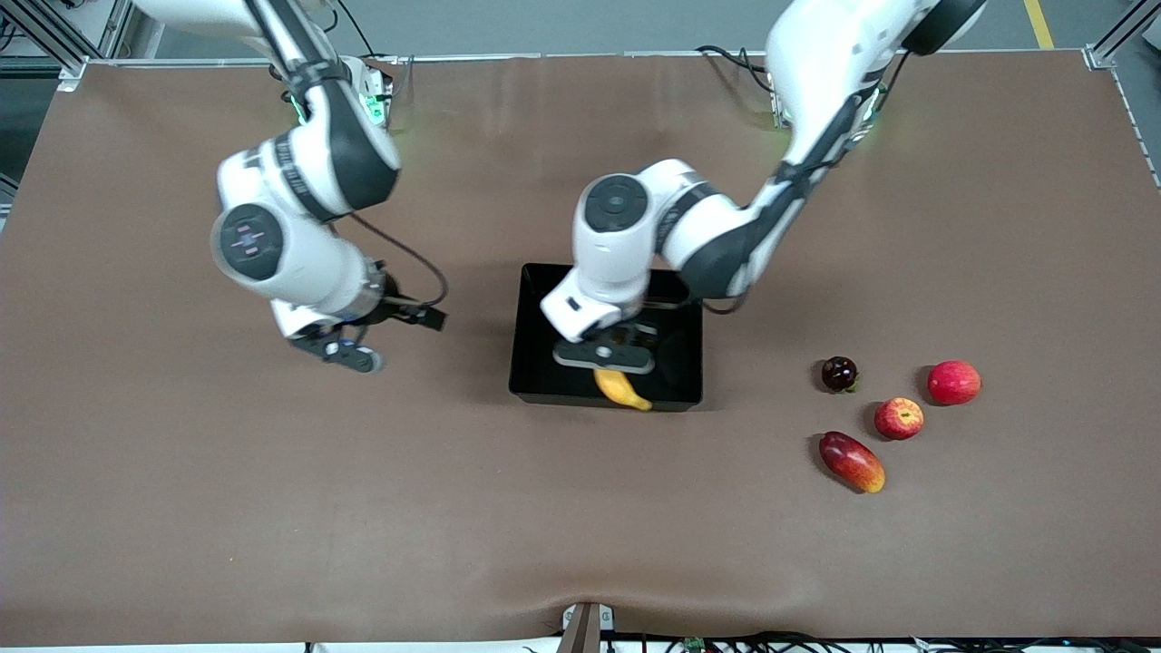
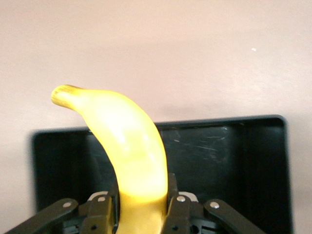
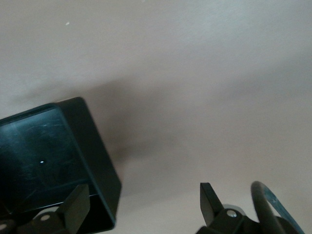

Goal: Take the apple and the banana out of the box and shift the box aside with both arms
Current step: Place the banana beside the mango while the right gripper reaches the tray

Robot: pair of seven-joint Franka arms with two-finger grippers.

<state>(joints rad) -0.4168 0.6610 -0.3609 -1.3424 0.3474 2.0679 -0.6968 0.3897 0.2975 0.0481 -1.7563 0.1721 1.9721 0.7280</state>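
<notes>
The yellow banana (image 1: 623, 388) is held in my left gripper (image 1: 606, 358), which is shut on it just above the black tray (image 1: 544, 363) at the table's middle. Its tip sticks out over the tray's edge nearest the front camera. In the left wrist view the banana (image 2: 131, 151) runs out from between the fingers of my left gripper (image 2: 139, 204), over the tray (image 2: 219, 161). The red apple with yellow streaks (image 1: 899, 418) lies on the table toward the left arm's end. My right gripper (image 1: 349, 355) is open and empty, over the table beside the tray, whose corner (image 3: 44, 156) shows by my right gripper (image 3: 144, 204).
Near the apple lie a plain pinkish-red fruit (image 1: 953, 382), an oblong red-orange mango (image 1: 852, 462) and a small dark fruit (image 1: 839, 374). The brown table cover (image 1: 272, 508) spreads all round.
</notes>
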